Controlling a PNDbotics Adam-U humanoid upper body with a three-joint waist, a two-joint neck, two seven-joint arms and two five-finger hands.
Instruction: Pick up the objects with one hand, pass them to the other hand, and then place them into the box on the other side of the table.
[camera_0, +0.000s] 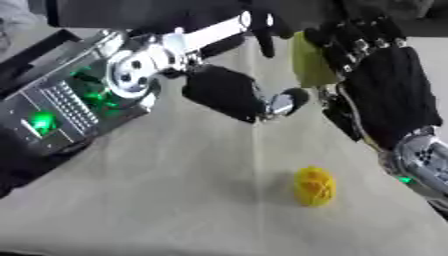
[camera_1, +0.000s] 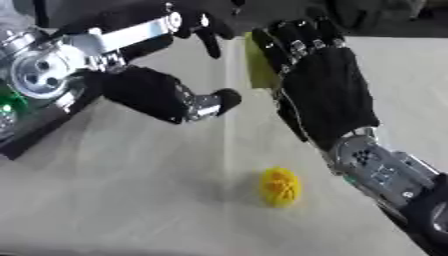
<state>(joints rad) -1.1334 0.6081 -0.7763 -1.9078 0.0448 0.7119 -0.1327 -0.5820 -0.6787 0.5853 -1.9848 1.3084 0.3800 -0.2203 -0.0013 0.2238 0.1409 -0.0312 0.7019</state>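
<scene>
A yellow-green flat object (camera_0: 311, 62) is held up above the far middle of the table, against the fingers of my right hand (camera_1: 328, 92), which curl round it from the right. My left hand (camera_0: 223, 92) is just left of it with the palm facing it, thumb (camera_0: 289, 100) stretched out below and fingers raised near its top edge. I cannot tell whether the left hand touches it. A yellow knobbly ball (camera_0: 314, 186) lies on the beige table (camera_0: 175, 200), below both hands and apart from them. No box shows in either view.
My left forearm (camera_0: 61, 110), with green lights, fills the upper left. The right wrist (camera_1: 385, 175) runs down to the lower right corner. A dark band lies along the table's far edge.
</scene>
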